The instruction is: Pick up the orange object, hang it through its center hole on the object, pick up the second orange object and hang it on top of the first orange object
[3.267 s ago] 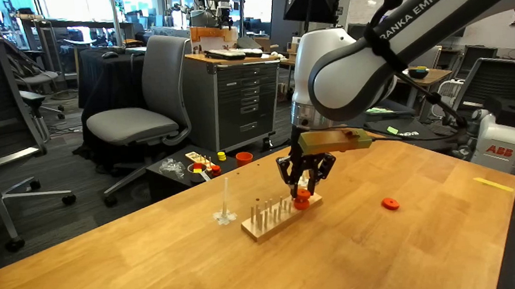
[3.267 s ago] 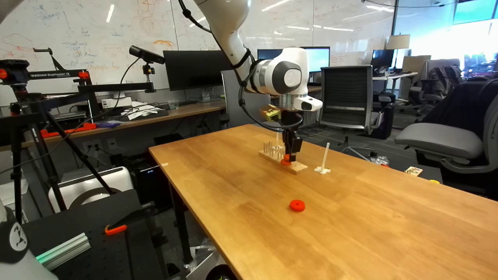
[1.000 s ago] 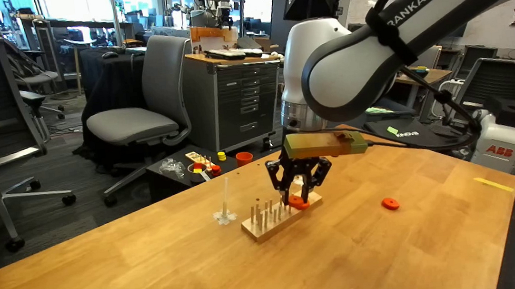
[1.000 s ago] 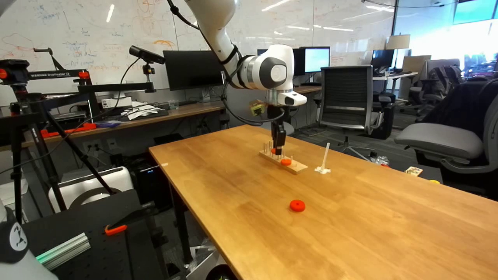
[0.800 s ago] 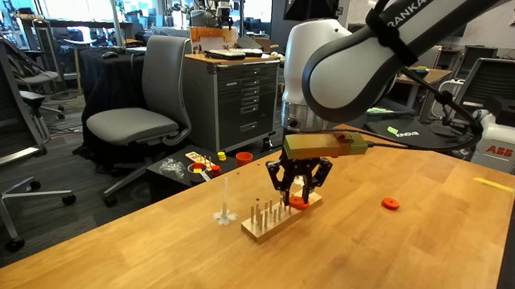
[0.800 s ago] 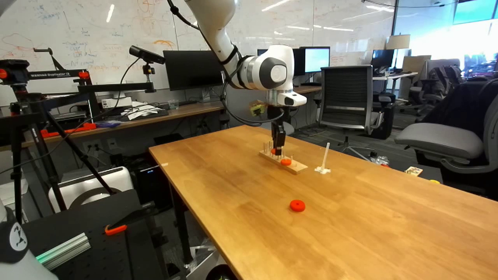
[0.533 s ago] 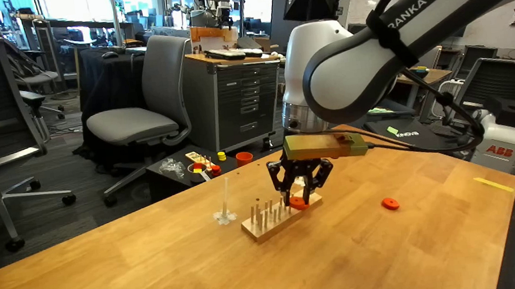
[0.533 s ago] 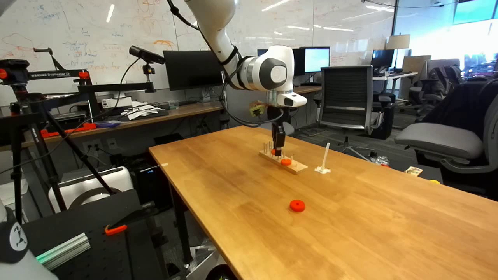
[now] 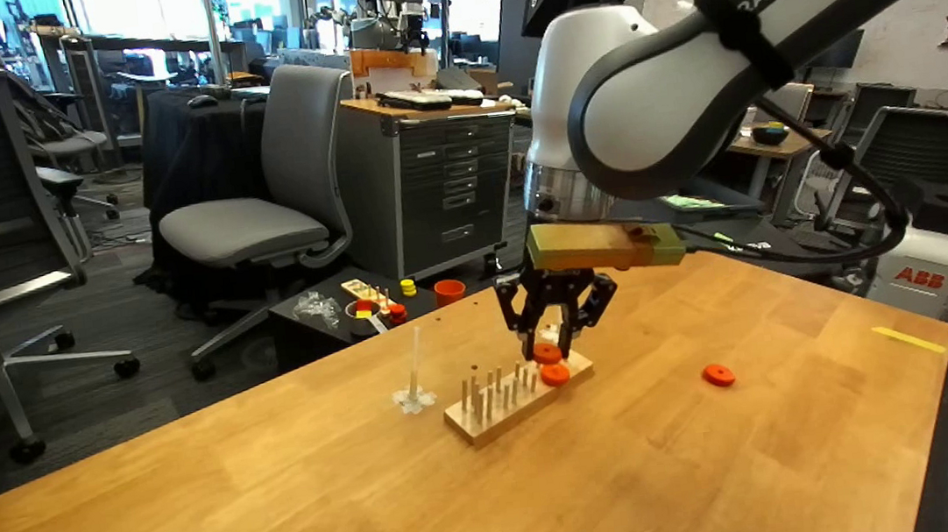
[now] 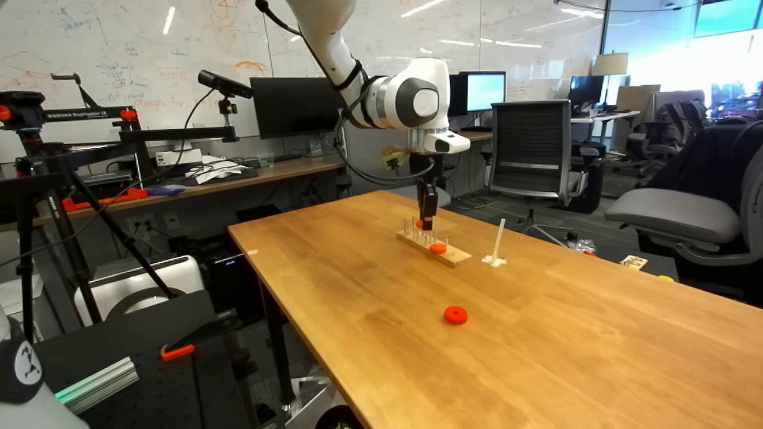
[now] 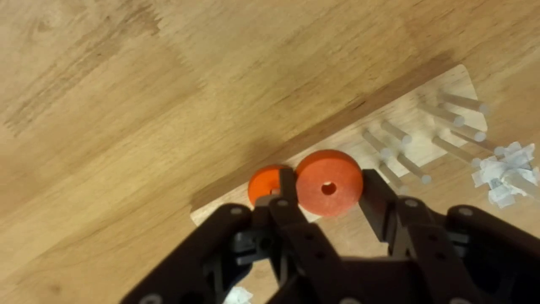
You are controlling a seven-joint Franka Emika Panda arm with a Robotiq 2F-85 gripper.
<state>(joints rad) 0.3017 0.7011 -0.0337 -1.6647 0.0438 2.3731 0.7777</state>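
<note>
The claw (image 11: pixel 330 180) pinches an orange disc (image 11: pixel 329 174) by its edges, raised above the wooden peg rack (image 11: pixel 417 147), whose long axis slants from lower left to upper right in the wrist view. Another orange disc (image 11: pixel 262 183) rests on the rack, lower and just left of the held one there; stacking them likely calls for a short shift along that axis, away from the clustered pegs (image 11: pixel 412 168). Well apart, a third disc (image 9: pixel 719 375) lies on the table (image 9: pixel 286 488).

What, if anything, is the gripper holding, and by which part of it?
An orange disc, pinched at opposite sides of its outer edge between the fingertips.
</note>
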